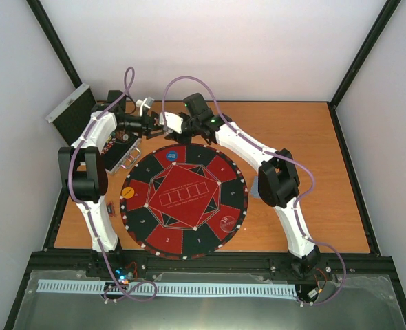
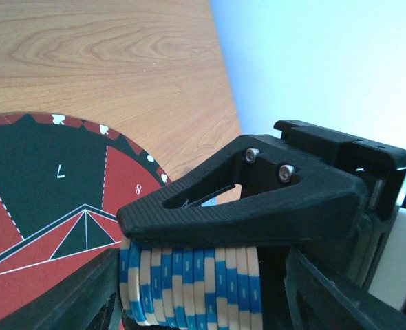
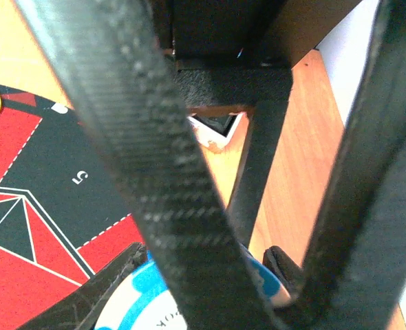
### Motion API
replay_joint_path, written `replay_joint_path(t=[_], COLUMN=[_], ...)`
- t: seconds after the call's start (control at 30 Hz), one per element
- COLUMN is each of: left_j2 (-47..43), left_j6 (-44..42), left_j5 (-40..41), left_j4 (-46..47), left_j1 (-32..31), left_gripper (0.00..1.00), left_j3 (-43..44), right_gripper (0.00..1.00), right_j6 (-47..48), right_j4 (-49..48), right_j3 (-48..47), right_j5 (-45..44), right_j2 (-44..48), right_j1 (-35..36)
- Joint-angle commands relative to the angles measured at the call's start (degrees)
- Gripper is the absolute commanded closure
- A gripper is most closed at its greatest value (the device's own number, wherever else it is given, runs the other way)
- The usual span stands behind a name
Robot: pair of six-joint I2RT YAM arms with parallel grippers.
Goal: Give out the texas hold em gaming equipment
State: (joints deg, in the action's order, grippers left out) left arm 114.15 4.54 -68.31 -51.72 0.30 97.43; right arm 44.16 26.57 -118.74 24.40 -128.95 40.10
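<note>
Over wooden tabletop (image 2: 120, 55), chip stack (image 2: 196, 285) lies sideways along left hand (image 1: 152, 125); it is letting go, and right hand holds the stack.

The table (image 2: 120, 55) is showing smooth, satin wood grain, the round mat (image 1: 182, 199) is looking like flat matt printed sheet, the stack of chips (image 2: 189, 285) is showing smooth, ridged plastic edges, and the fingers (image 3: 155, 172) of the right gripper (image 3: 275, 295) are showing matt black plastic with fine layered ribbing.

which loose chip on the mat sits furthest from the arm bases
The blue chip, at the far edge of the mat; the orange chip lies nearer the bases, on the left rim.
</note>
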Motion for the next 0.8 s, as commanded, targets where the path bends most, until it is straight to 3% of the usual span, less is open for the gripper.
replay_joint_path(t=[0.0,0.5,0.77], left_j2=[-0.49,-0.08,-1.02], left_j6=[-0.61,-4.14,-4.75], left_j5=[-0.80,4.78,7.73], left_j4=[1.71,-1.43,-1.54], left_j1=[-0.11,-0.12,-0.12], left_gripper=[0.33,0.10,0.05], left_j3=[0.75,5.05,4.34], right_gripper=[0.97,0.97,0.97], right_j6=[0.49,0.79,0.64], right_j4=[0.35,2.01,0.57], right_j3=[0.14,6.26,11.43], right_j5=[0.35,-1.29,-2.18], right_j2=[2.82,6.48,10.29], right_j1=[-0.19,-0.19,-0.19])
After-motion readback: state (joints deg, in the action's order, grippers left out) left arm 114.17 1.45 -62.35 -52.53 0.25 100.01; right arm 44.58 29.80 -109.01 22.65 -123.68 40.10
